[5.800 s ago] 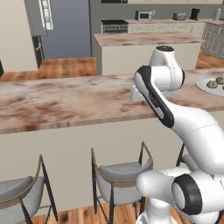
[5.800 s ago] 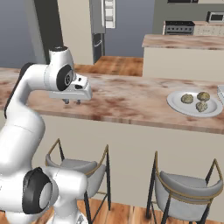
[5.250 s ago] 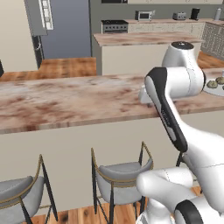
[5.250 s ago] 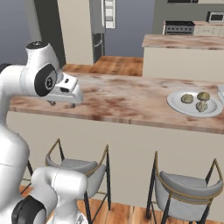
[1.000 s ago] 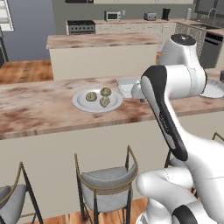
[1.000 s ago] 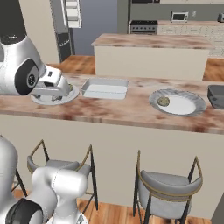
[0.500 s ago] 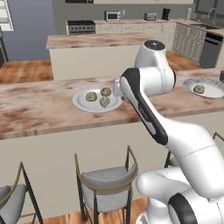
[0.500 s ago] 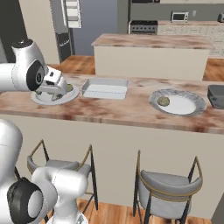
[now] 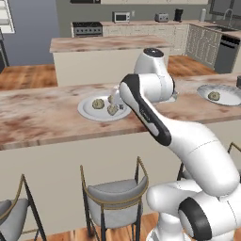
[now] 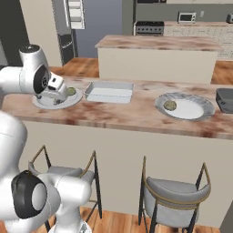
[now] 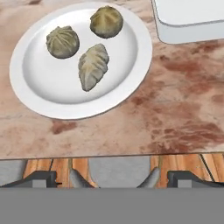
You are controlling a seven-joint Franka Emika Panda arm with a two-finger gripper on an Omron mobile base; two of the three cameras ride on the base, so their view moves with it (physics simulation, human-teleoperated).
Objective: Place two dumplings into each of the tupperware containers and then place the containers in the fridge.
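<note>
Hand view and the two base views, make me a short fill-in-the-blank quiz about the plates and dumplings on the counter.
1. The white plate under the gripper holds ____ dumplings.
2. The second plate, farther along the counter, holds ____ dumpling.
3. Between the two plates sits a clear container that is ____.
4. The gripper has its jaws ____ above the plate.

Missing words: three; one; empty; open

A white plate [image 11: 131, 83] sits on the marble surface [image 9: 42, 122]. Farther along is a second plate [image 10: 191, 109]. Three stools [image 10: 175, 193] stand below; an island [image 9: 94, 44] stands behind.
</note>
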